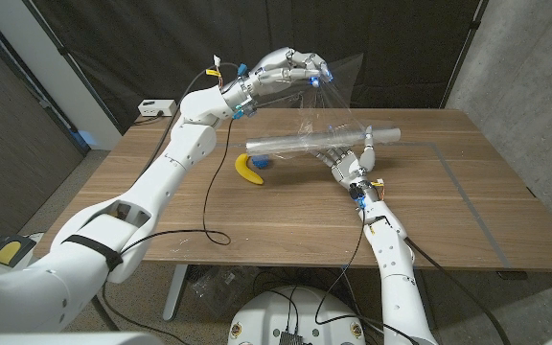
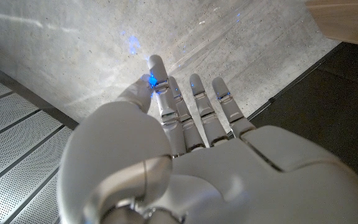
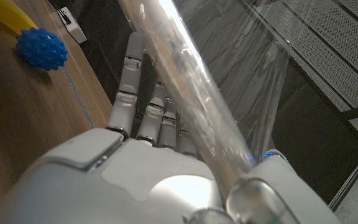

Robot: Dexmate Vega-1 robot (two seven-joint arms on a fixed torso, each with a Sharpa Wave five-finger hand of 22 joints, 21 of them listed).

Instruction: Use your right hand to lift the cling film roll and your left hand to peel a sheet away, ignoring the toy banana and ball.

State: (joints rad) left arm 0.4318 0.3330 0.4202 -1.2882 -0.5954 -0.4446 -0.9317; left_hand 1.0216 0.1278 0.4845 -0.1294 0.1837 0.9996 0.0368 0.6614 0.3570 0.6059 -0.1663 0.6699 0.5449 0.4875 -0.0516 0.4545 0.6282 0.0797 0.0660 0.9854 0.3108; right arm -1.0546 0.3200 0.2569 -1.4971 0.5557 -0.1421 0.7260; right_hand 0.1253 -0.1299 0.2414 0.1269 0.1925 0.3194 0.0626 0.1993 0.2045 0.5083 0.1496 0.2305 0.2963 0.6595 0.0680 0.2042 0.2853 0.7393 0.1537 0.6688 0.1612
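Note:
My right hand (image 1: 351,159) grips the clear cling film roll (image 1: 319,141) from below and holds it roughly level above the middle of the wooden table (image 1: 448,230). In the right wrist view the roll (image 3: 191,93) lies across my right hand (image 3: 135,162), with the film sheet (image 3: 253,68) stretching away from it. My left hand (image 1: 293,69) is raised behind and above the roll, pinching the top edge of the sheet (image 1: 338,101) between thumb and finger. In the left wrist view the left hand (image 2: 185,137) shows its fingertips (image 2: 156,67) together against faint film streaks.
A yellow toy banana (image 1: 248,172) and a blue spiky ball (image 1: 260,163) lie on the table under the roll's left end; the ball (image 3: 41,50) and banana (image 3: 8,12) also show in the right wrist view. A white box (image 1: 154,107) sits on the table's far left corner.

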